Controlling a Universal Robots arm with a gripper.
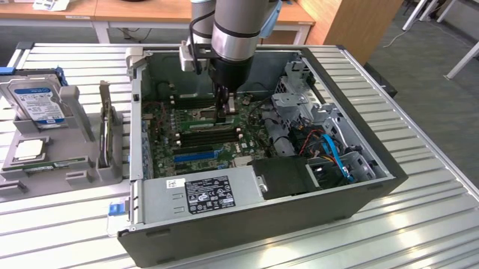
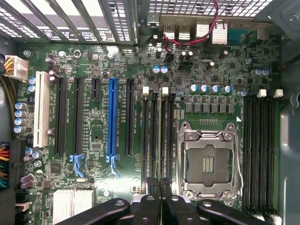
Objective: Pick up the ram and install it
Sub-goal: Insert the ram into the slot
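Wrist view: the gripper (image 2: 161, 186) is seen low over the green board (image 2: 96, 136) inside the computer case (image 1: 247, 230). Its black fingers (image 2: 151, 190) are almost closed, and the ram (image 2: 161, 150) is pinched between them, seen from its thin edge. The ram is held standing at the long dark slots (image 2: 153, 136) just beside the square metal socket (image 2: 208, 161). How far it is pushed in cannot be told.

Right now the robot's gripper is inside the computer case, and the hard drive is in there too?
No. The gripper is inside the computer case, but the hard drive stands outside it in a grey holder, as the exterior view shows.
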